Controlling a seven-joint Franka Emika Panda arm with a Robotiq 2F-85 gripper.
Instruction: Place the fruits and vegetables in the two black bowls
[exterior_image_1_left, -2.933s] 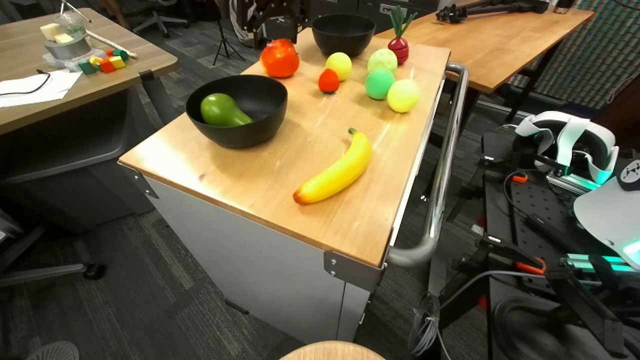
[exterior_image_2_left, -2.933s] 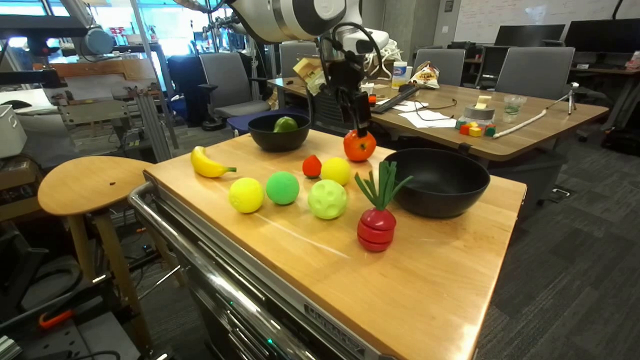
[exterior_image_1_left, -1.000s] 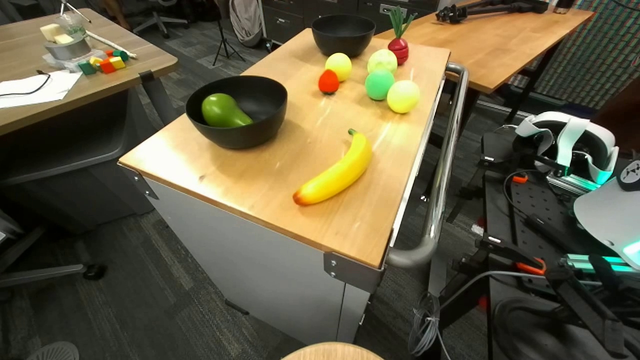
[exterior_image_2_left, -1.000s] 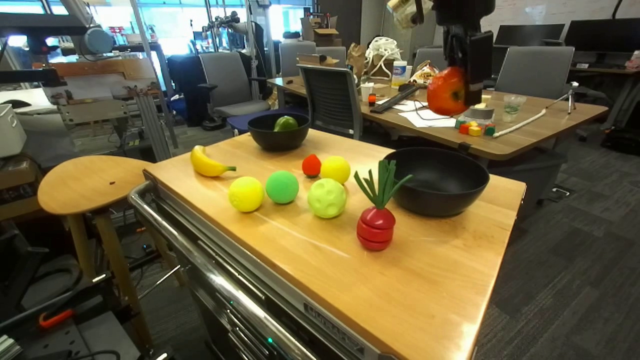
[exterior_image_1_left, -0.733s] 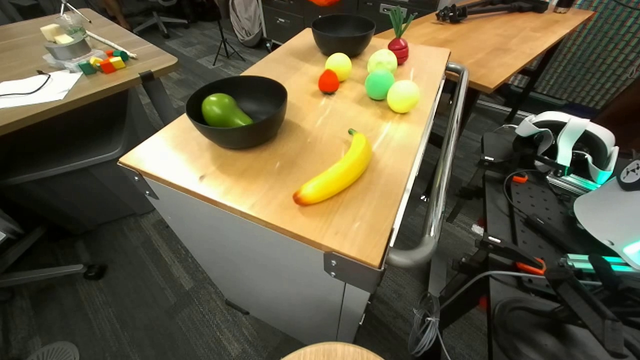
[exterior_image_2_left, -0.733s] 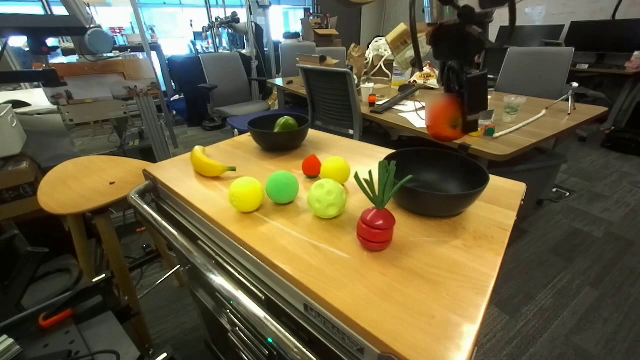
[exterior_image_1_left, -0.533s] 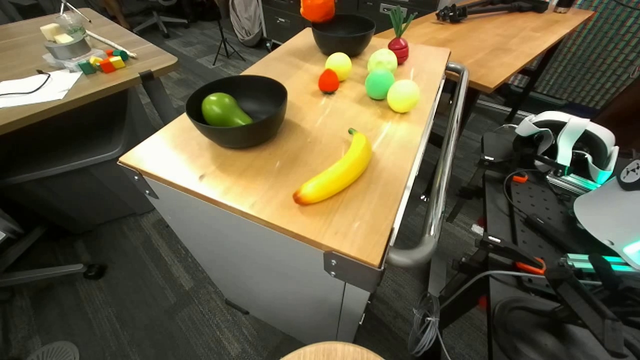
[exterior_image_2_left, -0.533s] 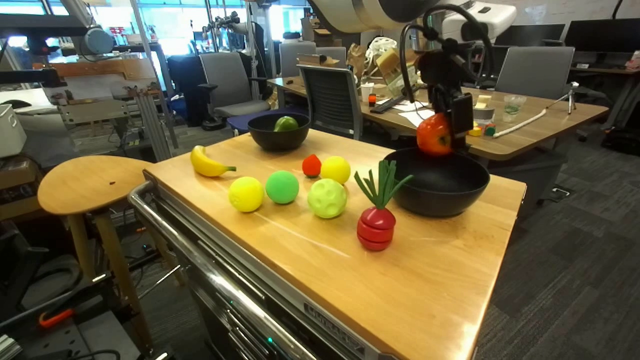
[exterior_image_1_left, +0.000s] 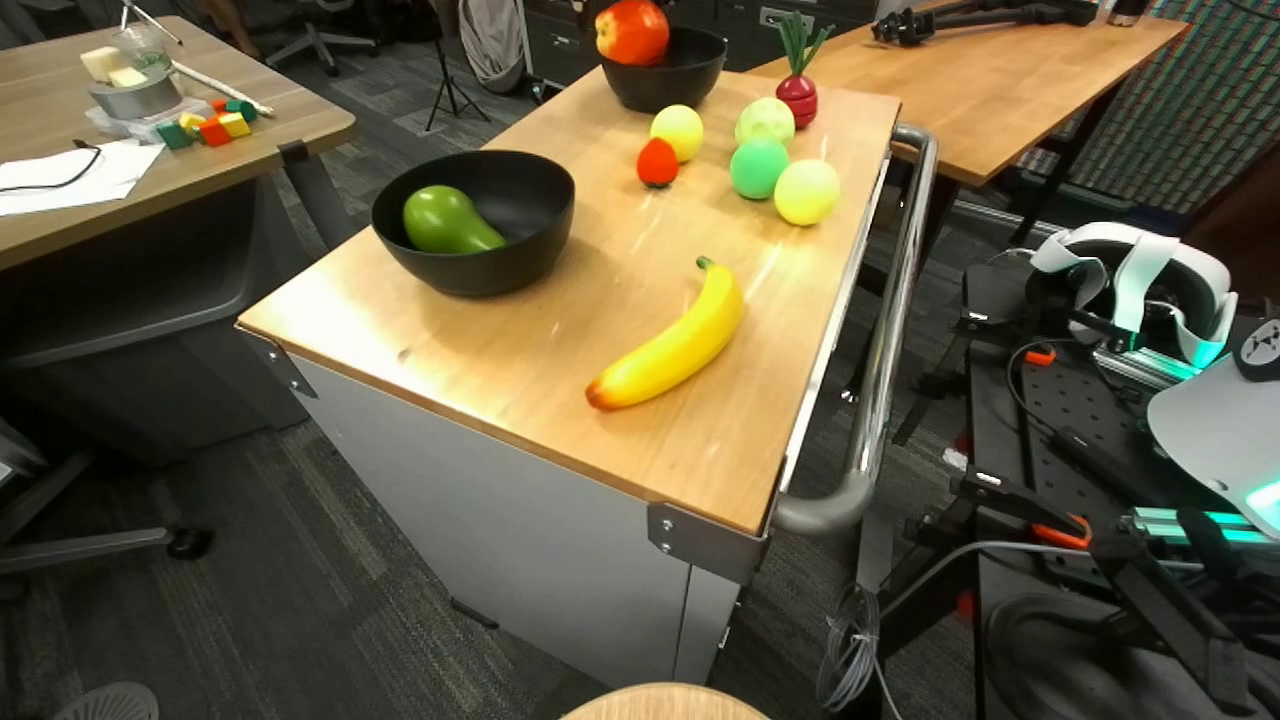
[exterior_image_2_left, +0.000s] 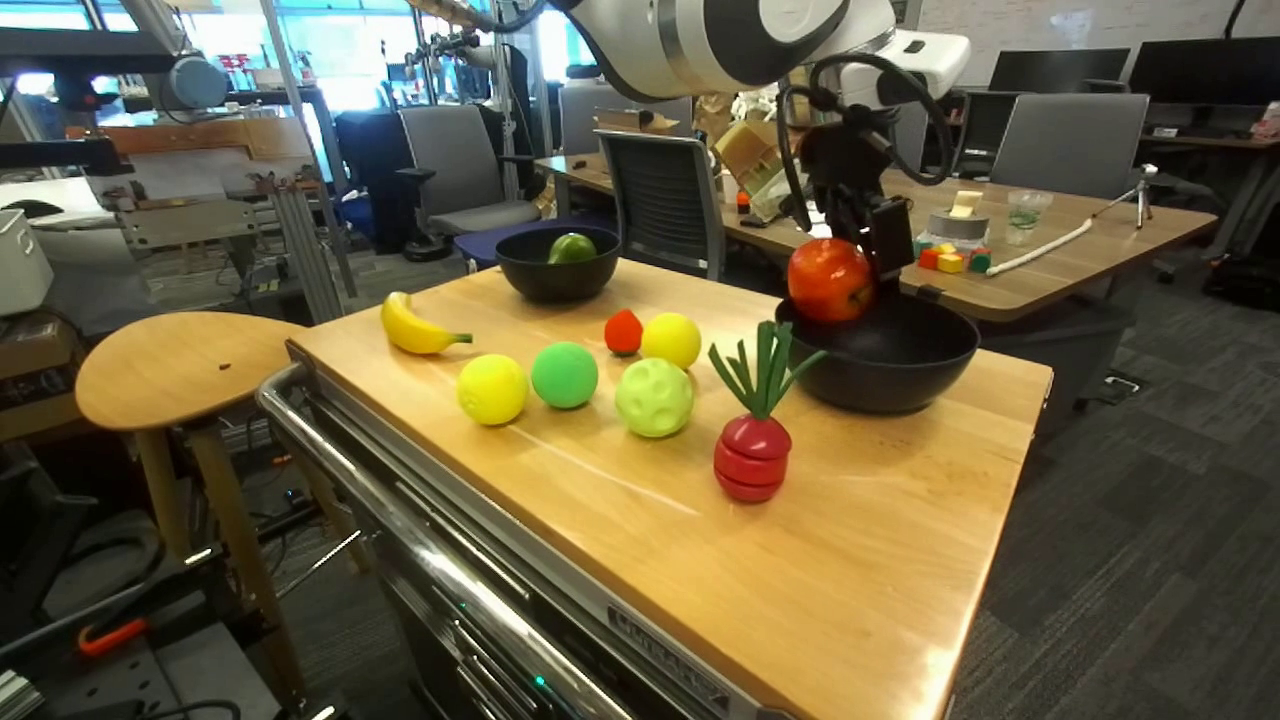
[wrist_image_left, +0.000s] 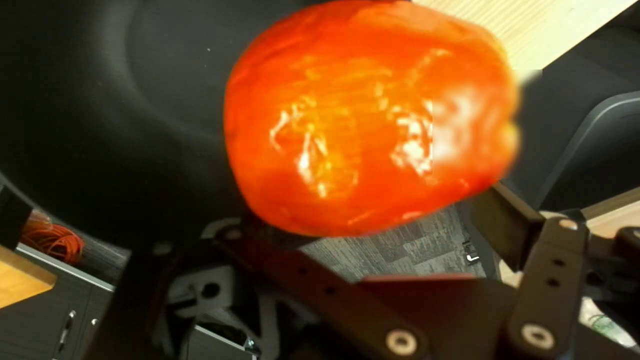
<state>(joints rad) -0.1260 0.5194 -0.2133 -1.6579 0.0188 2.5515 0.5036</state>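
Green pear-shaped piece (exterior_image_2_left: 572, 249) is in the black bowl (exterior_image_2_left: 558, 283), upper middle of an exterior view: looks done. Tomato (exterior_image_2_left: 830, 280) is at the left rim of the second black bowl (exterior_image_2_left: 890, 388), right of centre; probably the piece being placed now. Gripper (wrist_image_left: 367, 210) is spread around it; can't tell if gripping or let go. Left to do, on the tabletop (exterior_image_2_left: 850, 580) mid-frame: banana (exterior_image_2_left: 414, 333), small red piece (exterior_image_2_left: 623, 332), radish (exterior_image_2_left: 752, 445), four yellow-to-green balls (exterior_image_2_left: 566, 375).

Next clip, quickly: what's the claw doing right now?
Claw: looks open, tomato right by its tips; whether they touch can't be told.
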